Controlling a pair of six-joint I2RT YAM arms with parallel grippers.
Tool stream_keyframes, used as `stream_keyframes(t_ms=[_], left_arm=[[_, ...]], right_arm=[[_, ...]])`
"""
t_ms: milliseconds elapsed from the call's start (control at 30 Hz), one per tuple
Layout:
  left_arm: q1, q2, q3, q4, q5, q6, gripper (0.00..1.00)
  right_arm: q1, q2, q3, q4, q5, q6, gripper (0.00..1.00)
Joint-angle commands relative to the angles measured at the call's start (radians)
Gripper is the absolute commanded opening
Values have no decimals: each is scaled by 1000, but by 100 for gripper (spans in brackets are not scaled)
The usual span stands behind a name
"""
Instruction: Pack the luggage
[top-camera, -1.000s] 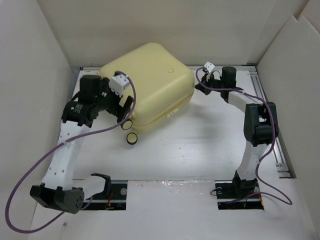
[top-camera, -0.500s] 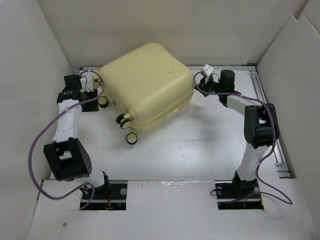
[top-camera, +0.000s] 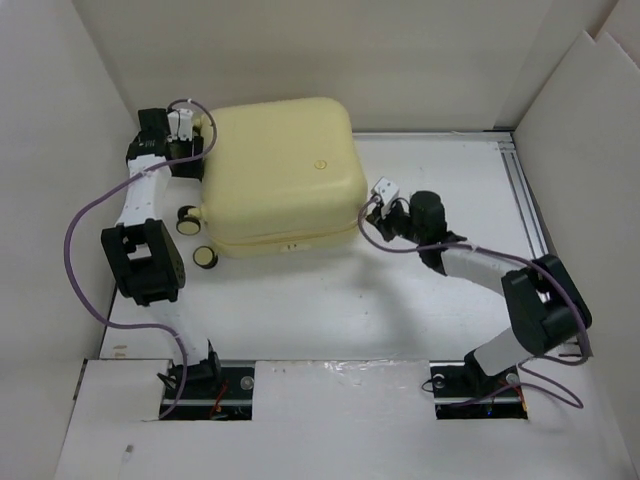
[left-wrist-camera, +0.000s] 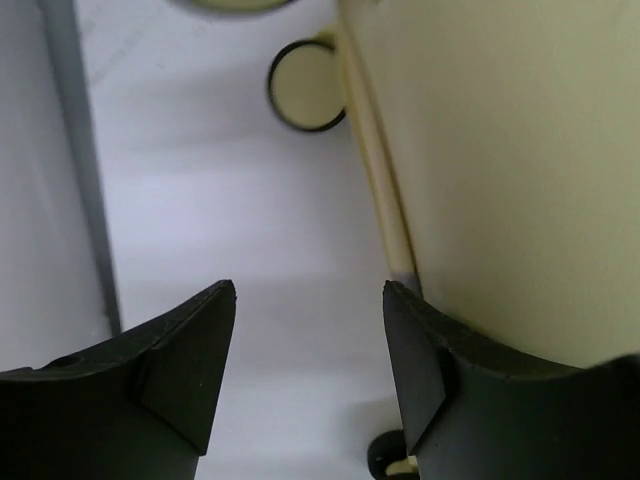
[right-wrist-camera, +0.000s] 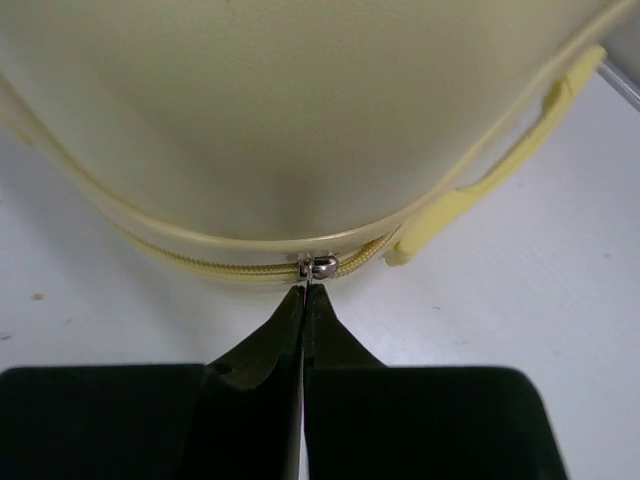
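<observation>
Luggage (top-camera: 275, 170) lies flat and closed on the white surface (top-camera: 330, 300), slightly left of centre, pale yellow shell up. Two wheels (top-camera: 186, 218) stick out at its left near side. A zipper (right-wrist-camera: 200, 262) runs along the seam, with a yellow handle (right-wrist-camera: 500, 170) just right of it in the right wrist view. Right gripper (right-wrist-camera: 303, 292) sits at the near right corner of the luggage, fingers pressed fully together, tips pinching the thin tab of the silver zipper pull (right-wrist-camera: 320, 267). Left gripper (left-wrist-camera: 310, 290) is at the far left side of the luggage, fingers parted about halfway with only bare surface between them. Its right finger lies just beside the shell; whether they touch, I cannot tell.
</observation>
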Motion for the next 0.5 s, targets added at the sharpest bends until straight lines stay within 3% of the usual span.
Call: stream_keyframes(t_ms=[0,133,267,367,433,467], left_arm=[[-75,0,25,-6,170,30,59],[-114,-51,3,3,170,107,67],[-114,-159,-34,-7,188,171,77],[-105,-288,-83,-35,188,332,81],[-82,-353,-124,-61,179,441,90],[-66,-408,-133,-84,179,563,94]], right_arm=[[278,-71,-80,121,-138,104,0],[321,-94,-117,121,-97,175,0],[288,-104,-137,121,-61,187,0],[240,-93,-137,92,-61,187,0],[216,-84,-137,74,-61,176,0],[193,-84,-127,51,-77,167,0]])
